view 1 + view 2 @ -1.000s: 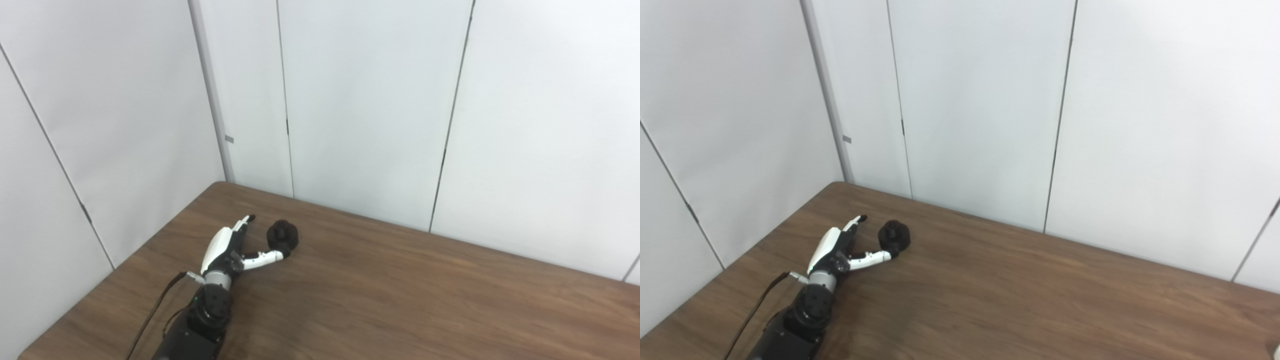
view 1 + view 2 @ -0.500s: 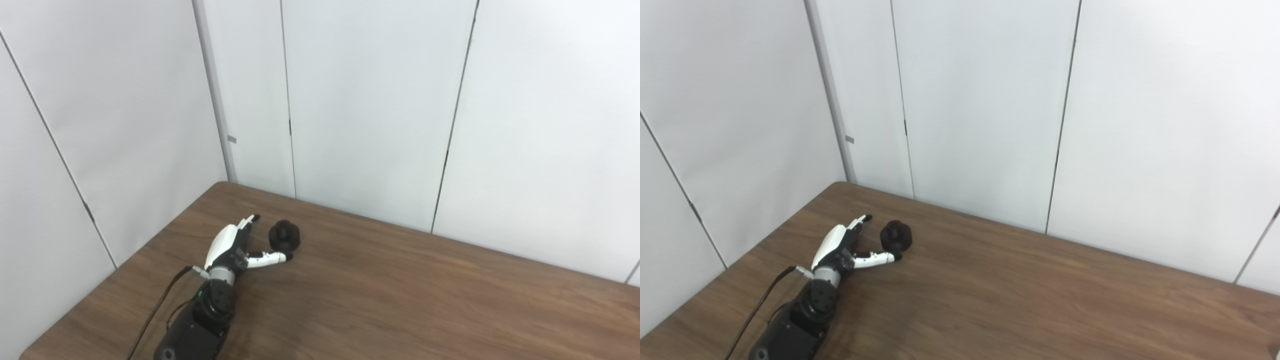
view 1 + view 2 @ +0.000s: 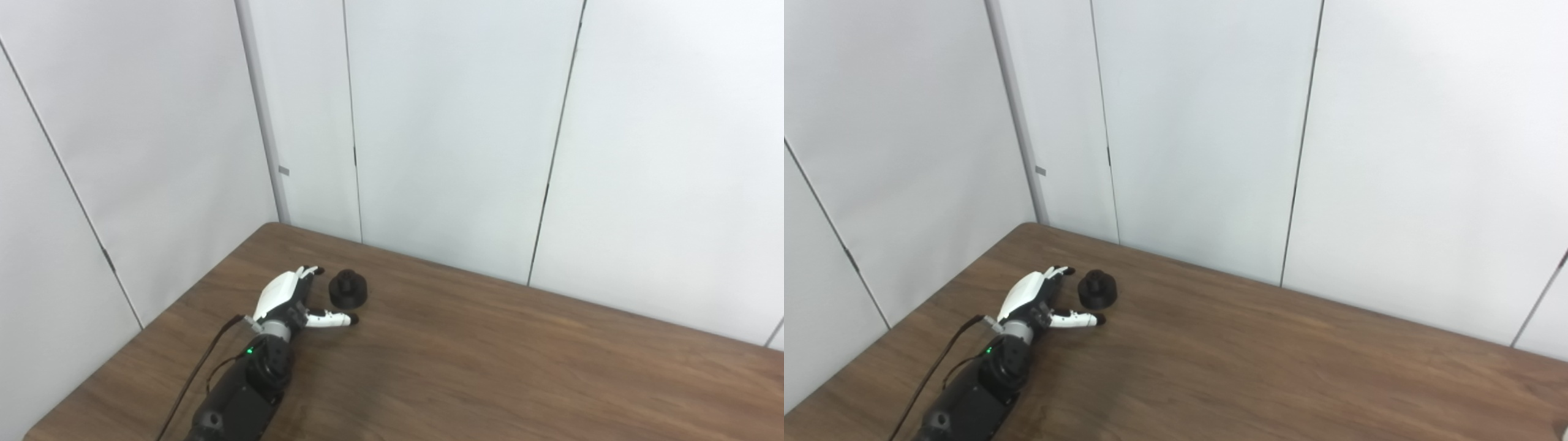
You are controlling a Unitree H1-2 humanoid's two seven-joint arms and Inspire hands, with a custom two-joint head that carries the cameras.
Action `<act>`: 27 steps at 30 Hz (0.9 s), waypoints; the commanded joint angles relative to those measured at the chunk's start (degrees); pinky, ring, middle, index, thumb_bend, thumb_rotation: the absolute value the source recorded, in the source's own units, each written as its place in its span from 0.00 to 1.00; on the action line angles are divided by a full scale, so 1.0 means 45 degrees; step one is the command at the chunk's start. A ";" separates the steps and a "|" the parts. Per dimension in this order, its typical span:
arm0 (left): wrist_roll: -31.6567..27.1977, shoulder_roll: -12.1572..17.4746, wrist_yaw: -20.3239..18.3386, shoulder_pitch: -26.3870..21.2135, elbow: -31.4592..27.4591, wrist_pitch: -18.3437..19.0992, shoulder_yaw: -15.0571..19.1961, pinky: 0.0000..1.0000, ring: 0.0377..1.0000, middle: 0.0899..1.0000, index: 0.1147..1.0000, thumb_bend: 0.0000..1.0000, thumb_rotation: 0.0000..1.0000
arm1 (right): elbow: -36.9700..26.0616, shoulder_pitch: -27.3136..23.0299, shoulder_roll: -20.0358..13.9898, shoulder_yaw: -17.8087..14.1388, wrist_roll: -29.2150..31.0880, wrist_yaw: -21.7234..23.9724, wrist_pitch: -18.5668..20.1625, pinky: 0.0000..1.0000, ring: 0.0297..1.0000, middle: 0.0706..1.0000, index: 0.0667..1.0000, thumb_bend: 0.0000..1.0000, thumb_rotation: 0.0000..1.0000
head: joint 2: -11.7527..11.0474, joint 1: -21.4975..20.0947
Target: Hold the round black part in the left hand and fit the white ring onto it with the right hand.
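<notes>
The task is at its very start, judging by how things lie. The round black part [image 3: 348, 288] sits flat on the wooden counter [image 3: 490, 361], near its far left corner, with a raised knob on top and nothing fitted over it. The left robot hand [image 3: 288, 300] lies low over the counter just beside the part, on its left: the fingers [image 3: 306, 273] are spread and point toward the back wall past the part's left side, while the thumb [image 3: 331, 318] reaches out in front of the part, close to it but apart from it as far as both views show. So the left robot hand is open around the part on two sides and holds nothing; the part is not yet grasped or lifted. The right robot hand is nowhere in either view, so its state cannot be told. The white ring cannot be made out either; only a tiny pale sliver shows at the bottom right corner of the right eye view, too small to name. Everything remains: closing the left robot hand on the part, raising it, fetching the ring with the right and seating it over the knob.
</notes>
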 commanded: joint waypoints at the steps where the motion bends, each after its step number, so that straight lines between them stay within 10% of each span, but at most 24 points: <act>1: -0.0044 0.0227 -0.0546 -0.0151 0.0485 0.0601 -0.0245 1.00 1.00 1.00 0.92 1.00 0.36 | -0.0022 0.0131 -0.0087 -0.0155 -0.0003 -0.0076 0.0221 1.00 1.00 1.00 0.96 0.49 0.57 | 0.0032 0.0010; 27: 0.1560 0.1288 -0.2242 -0.2014 0.2393 0.1329 -0.3412 1.00 1.00 1.00 0.85 1.00 0.29 | -0.0436 0.0460 -0.0039 -0.0219 0.0328 -0.0028 0.0169 1.00 1.00 1.00 0.97 0.45 0.55 | 0.0183 -0.0099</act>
